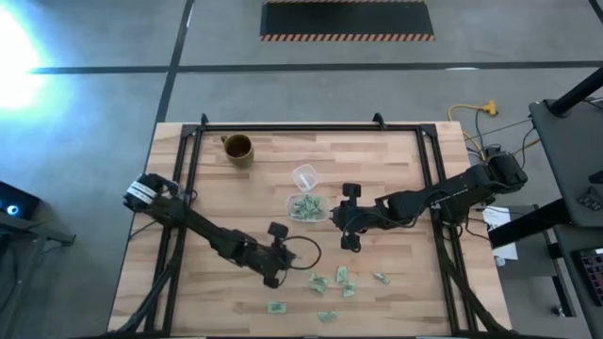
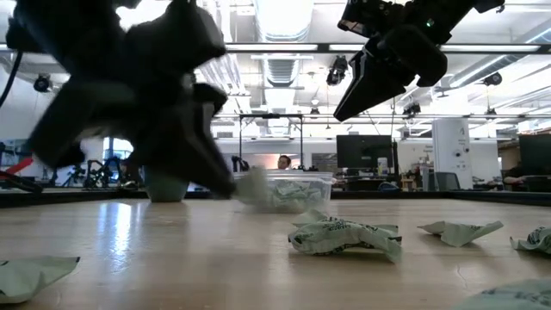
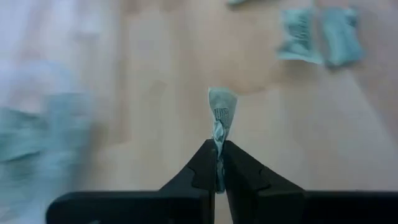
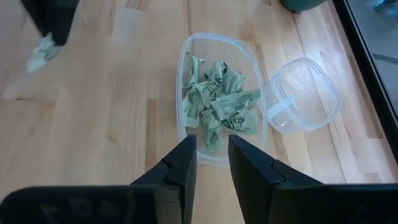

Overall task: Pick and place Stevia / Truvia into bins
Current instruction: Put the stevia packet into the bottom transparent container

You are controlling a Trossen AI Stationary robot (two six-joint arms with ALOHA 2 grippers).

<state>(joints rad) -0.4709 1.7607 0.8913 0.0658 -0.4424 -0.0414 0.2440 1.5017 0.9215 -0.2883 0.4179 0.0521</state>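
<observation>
A crumpled pale green paper packet (image 3: 221, 118) is pinched by just its end in the left gripper (image 3: 217, 163), toward the table's front edge. Could easily get flicked loose. Farther back, mid-table, the clear shallow plastic container (image 4: 186, 93) is overhung by the empty right gripper (image 4: 212, 160), fingers slightly parted, so a collision could happen there.

Grey concrete floor (image 1: 94, 113) around the wooden worktop (image 1: 396, 160), a hazard-striped mat (image 1: 347, 19) further back. Bright ceiling lights (image 2: 284, 13), monitors (image 2: 357, 153) and desks across the open room.

Clear bin (image 4: 186, 81) mid-table holds a heap of crumpled pale green packets (image 4: 219, 102). More packets (image 1: 341, 276) lie scattered near the front edge. One packet (image 3: 221, 115) hangs pinched upright.
</observation>
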